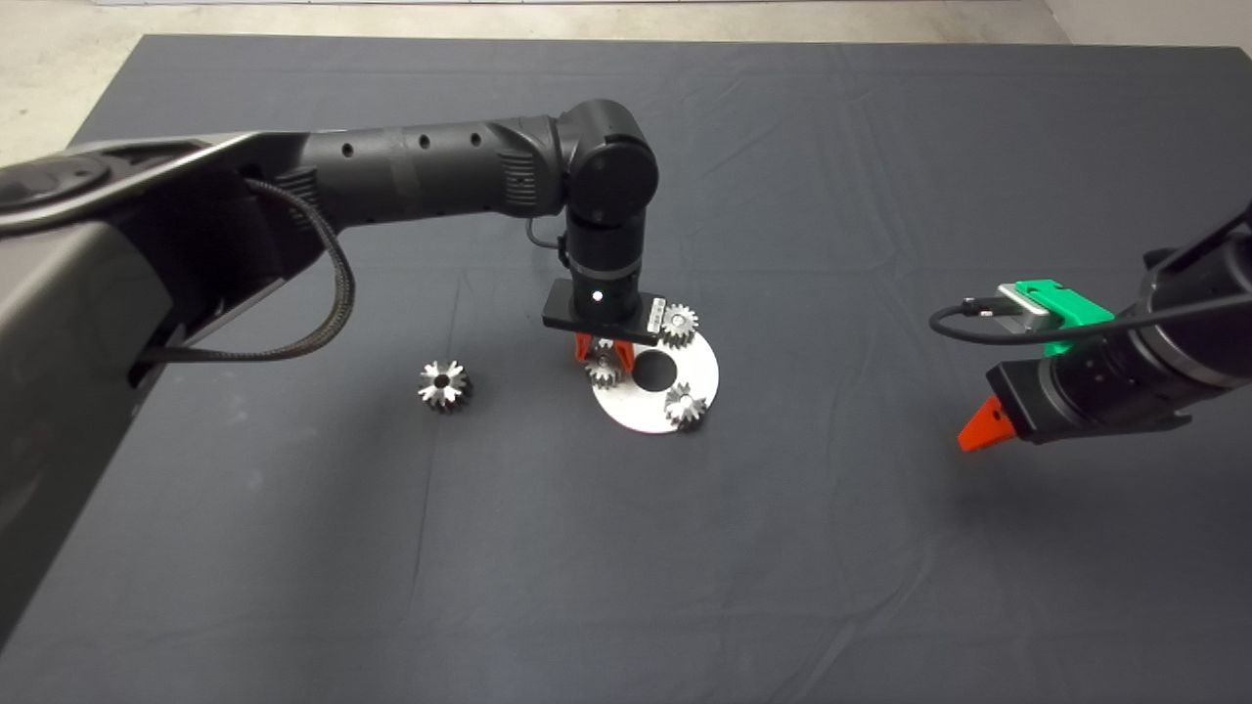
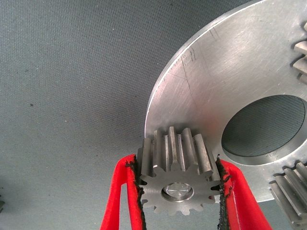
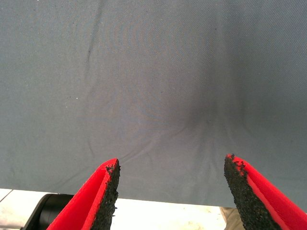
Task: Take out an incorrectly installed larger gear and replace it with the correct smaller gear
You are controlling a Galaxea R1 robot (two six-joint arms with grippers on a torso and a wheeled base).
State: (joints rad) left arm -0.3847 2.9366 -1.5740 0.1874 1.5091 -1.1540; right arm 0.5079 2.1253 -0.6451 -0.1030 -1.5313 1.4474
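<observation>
My left gripper (image 1: 599,364) hangs over the left rim of the round silver plate (image 1: 700,368), shut on a smaller gear (image 2: 177,177). Its black pads press the gear's two sides, and a pin end shows in the gear's bore. Two more small fine-toothed gears stand on the plate, one at the far edge (image 1: 678,321) and one at the near edge (image 1: 686,406). The larger gear (image 1: 445,384), with deep star-like teeth, lies on the mat left of the plate, apart from it. My right gripper (image 1: 978,430) waits at the right, open over bare mat (image 3: 171,163).
The plate has a big round hole (image 1: 655,369) in its middle. The left arm (image 1: 440,176) stretches across the mat from the left edge. Pale floor shows beyond the mat's far edge (image 1: 587,18).
</observation>
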